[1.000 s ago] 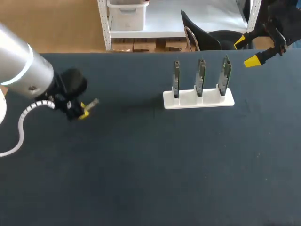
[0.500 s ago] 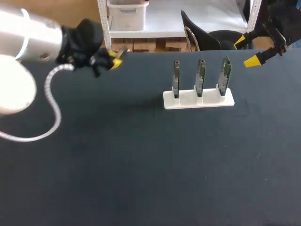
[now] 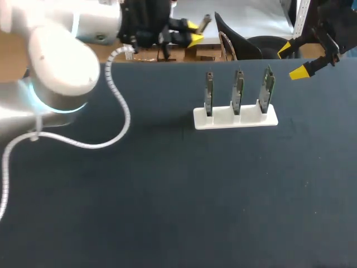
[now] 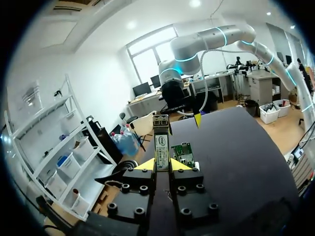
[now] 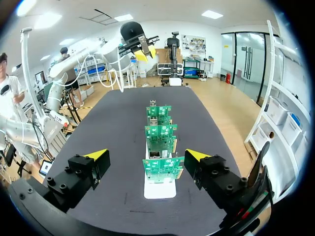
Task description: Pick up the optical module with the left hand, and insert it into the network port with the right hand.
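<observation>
Lifted past table's [image 3: 167, 190] far edge, left gripper [image 3: 193, 32] clamps optical module [image 4: 161, 140]; right gripper [image 3: 291, 60] gapes

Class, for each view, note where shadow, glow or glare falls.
Head view: a faint shadow lies on the table left of the white holder; a ring on the left arm glows cyan. Left wrist view: the optical module, clamped in the left tool, is evenly lit, without glare on its label. Right wrist view: no hard shadow beside the holder.
</observation>
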Tool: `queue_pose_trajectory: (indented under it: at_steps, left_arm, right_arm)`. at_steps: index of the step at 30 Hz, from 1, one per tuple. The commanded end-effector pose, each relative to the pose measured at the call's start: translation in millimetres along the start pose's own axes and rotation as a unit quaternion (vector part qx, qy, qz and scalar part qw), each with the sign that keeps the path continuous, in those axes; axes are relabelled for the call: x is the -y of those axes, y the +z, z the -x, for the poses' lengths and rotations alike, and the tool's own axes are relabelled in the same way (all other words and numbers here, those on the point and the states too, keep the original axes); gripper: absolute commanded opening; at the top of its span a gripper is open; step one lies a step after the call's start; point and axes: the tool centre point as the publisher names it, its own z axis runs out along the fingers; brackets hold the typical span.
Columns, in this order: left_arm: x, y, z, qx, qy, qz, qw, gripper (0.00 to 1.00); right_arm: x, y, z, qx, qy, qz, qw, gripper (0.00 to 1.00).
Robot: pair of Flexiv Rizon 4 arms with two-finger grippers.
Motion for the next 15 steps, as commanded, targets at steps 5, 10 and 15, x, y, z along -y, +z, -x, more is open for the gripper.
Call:
queue_pose_trajectory:
  at_steps: [5, 10, 15]
  left_arm:
    - [-10.1, 73.8, 23.3, 0.151, 0.006, -0.058, 0.987, 0.0]
    - [-7.2, 97.4, 36.0, 0.179, -0.017, -0.076, 0.981, 0.0]
    - [0.3, 122.4, 47.2, 0.207, -0.059, -0.094, 0.972, 0.0]
  right_arm:
    - [-2.5, 0.4, 0.0, 0.0, 0.0, -0.003, 1.0, 1.0]
    - [-2.5, 0.4, 0.0, 0.0, 0.0, -0.003, 1.0, 1.0]
    - [-2.5, 0.4, 0.0, 0.0, 0.0, -0.003, 1.0, 1.0]
